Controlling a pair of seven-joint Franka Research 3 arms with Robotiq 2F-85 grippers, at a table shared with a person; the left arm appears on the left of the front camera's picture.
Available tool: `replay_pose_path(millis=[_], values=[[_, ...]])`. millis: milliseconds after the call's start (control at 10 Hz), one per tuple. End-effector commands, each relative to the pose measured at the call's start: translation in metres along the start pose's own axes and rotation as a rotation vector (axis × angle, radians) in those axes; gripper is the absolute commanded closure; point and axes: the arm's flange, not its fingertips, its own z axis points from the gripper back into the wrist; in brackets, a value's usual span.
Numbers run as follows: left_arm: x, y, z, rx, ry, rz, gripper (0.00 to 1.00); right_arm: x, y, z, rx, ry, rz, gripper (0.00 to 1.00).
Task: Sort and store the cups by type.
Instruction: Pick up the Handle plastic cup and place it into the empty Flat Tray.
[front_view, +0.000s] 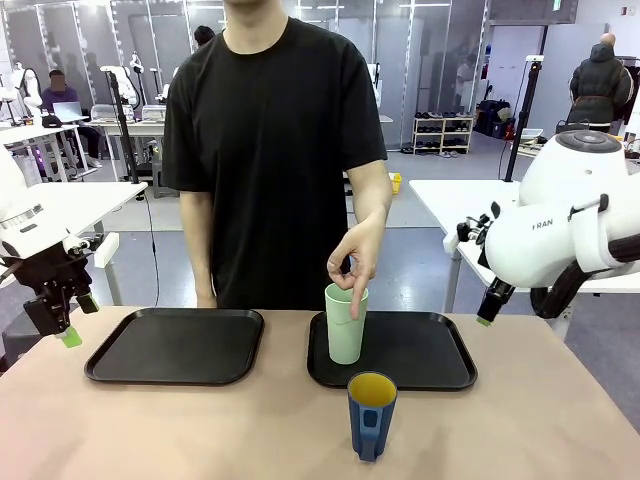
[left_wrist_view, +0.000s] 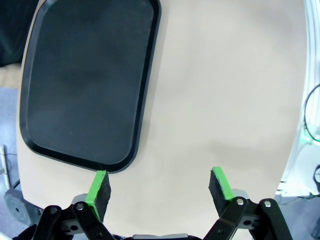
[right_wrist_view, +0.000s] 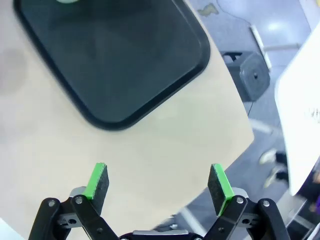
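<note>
A tall pale-green tumbler (front_view: 346, 325) stands upright at the near left of the right black tray (front_view: 430, 355). The person's hand (front_view: 356, 262) rests its fingers on the tumbler's rim. The dark-blue mug (front_view: 371, 414), yellow inside, stands on the bare table just in front of that tray, handle toward me. My left gripper (front_view: 62, 318) hovers open over the table's left edge, beside the left tray (front_view: 178, 345). The left wrist view has its fingers (left_wrist_view: 160, 187) wide apart over bare table. My right gripper (front_view: 486, 318) hangs open past the right tray's far corner; its fingers (right_wrist_view: 160, 182) hold nothing.
The left tray (left_wrist_view: 85, 80) has nothing on it. The right tray (right_wrist_view: 115, 55) has bare room on its right half, and the table's corner (right_wrist_view: 235, 125) drops off beside it. The person stands at the far edge between the trays.
</note>
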Motion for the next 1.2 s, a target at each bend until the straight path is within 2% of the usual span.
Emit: replay_pose_path(millis=[0, 200, 400, 700, 800, 1100], values=[[0.0, 0.001, 0.001, 0.014, 0.004, 0.002, 0.0, -0.006, -0.009, 0.003, -0.01, 0.035, 0.26, 0.0], [0.0, 0.001, 0.001, 0.014, 0.004, 0.002, 0.0, -0.003, -0.007, 0.004, 0.013, 0.01, 0.332, 0.0], [0.0, 0.001, 0.001, 0.014, 0.004, 0.002, 0.0, 0.0, 0.001, 0.0, 0.013, 0.035, 0.297, 0.0], [0.0, 0.001, 0.001, 0.014, 0.004, 0.002, 0.0, -0.001, 0.0, 0.0, 0.012, 0.034, 0.32, 0.0], [0.0, 0.001, 0.001, 0.014, 0.004, 0.002, 0.0, -0.002, 0.004, -0.004, 0.075, 0.073, 0.423, 0.0], [0.0, 0.001, 0.001, 0.014, 0.004, 0.002, 0.0, -0.016, 0.034, -0.012, 0.231, -0.027, 0.573, 0.0]])
